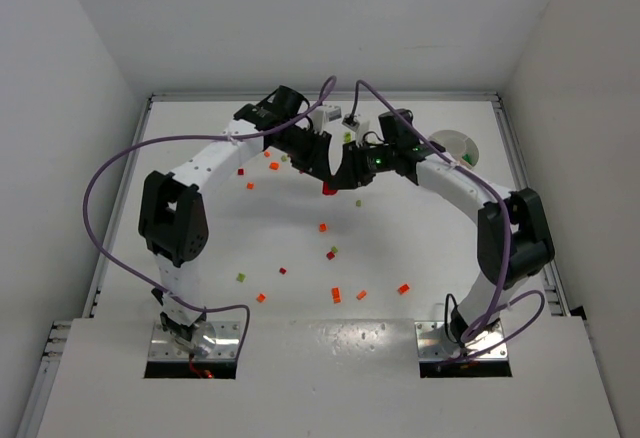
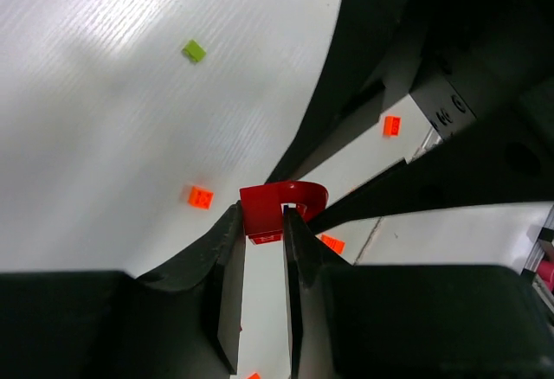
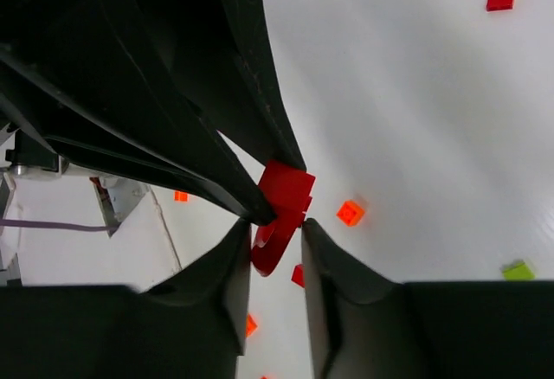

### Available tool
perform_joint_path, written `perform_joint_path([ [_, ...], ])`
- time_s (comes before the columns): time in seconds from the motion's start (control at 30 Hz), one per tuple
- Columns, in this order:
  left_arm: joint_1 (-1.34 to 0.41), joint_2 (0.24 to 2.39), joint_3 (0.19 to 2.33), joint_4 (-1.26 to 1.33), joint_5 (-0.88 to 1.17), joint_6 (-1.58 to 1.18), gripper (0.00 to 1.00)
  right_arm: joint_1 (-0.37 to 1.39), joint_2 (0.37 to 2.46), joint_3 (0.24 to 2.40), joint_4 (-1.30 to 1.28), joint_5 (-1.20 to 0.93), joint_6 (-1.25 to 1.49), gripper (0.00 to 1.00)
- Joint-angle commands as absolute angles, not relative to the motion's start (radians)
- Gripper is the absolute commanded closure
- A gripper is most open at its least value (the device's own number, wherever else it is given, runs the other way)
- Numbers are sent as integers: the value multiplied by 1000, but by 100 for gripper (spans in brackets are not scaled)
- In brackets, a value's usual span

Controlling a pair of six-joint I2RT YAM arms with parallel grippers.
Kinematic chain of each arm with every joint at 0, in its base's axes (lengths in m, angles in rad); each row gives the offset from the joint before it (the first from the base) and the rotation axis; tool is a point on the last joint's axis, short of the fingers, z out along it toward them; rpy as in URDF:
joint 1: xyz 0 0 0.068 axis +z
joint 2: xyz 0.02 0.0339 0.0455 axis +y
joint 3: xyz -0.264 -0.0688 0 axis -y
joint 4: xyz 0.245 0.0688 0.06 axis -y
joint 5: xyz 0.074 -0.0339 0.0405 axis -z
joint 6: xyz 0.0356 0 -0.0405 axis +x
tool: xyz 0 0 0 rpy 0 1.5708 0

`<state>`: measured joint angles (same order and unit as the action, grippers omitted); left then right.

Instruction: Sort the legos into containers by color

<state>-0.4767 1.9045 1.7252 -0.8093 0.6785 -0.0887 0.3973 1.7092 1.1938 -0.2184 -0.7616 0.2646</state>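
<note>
Left of centre, above counter point(image 1: 300, 248): left gripper point(image 2: 261, 223) clamped on red lego point(image 2: 277, 206), pinching blocky end, curved arch poking past fingertips. Centre-right: right gripper point(image 3: 275, 232) fingers set narrowly either side of same piece; touching or truly pinching, cannot tell. Piece sits off counter, between both grippers. Likely light, rigid, slick; arch may twist out, flat opposite faces look the safer hold. Loose legos point(image 1: 261, 298) scattered nearer. Far right: dish point(image 1: 462, 144), partly hidden by right arm.
</note>
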Motion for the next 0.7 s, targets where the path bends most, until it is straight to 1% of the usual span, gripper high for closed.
perform_joint_path([
  [0.0, -485, 1894, 1746, -801, 736, -98, 89, 399, 1701, 1233, -190, -716, 236, 76],
  [0.07, -485, 1894, 1746, -801, 736, -98, 73, 399, 1692, 1224, -190, -690, 227, 84],
  [0.1, -485, 1894, 1746, -801, 736, -89, 53, 399, 1692, 1224, -199, -668, 227, 90],
  [0.17, -485, 1884, 1735, -790, 680, -98, 32, 399, 1672, 1215, -199, -632, 227, 93],
  [0.2, -485, 1884, 1735, -790, 664, -98, 20, 399, 1672, 1195, -199, -618, 227, 96],
  [0.23, -485, 1875, 1735, -790, 651, -110, 1, 384, 1658, 1186, -190, -618, 227, 98],
  [0.3, -474, 1864, 1715, -781, 637, -110, 0, 374, 1626, 1155, -190, -577, 227, 100],
  [0.4, -439, 1818, 1678, -753, 612, -129, 0, 362, 1576, 1128, -231, -511, 165, 100],
  [0.43, -424, 1800, 1657, -730, 612, -139, 0, 348, 1563, 1127, -248, -490, 141, 100],
  [0.5, -376, 1728, 1576, -604, 580, -175, 0, 318, 1533, 1127, -290, -428, 63, 100],
  [0.53, -365, 1706, 1556, -591, 557, -175, 0, 305, 1532, 1127, -301, -381, 31, 100],
  [0.57, -356, 1692, 1555, -591, 511, -161, 0, 282, 1517, 1137, -301, -365, -1, 100],
  [0.63, -356, 1692, 1555, -636, 511, -100, 0, 258, 1517, 1169, -339, -318, -98, 100],
  [0.67, -344, 1701, 1566, -655, 544, -80, 0, 232, 1517, 1184, -351, -302, -147, 100],
])
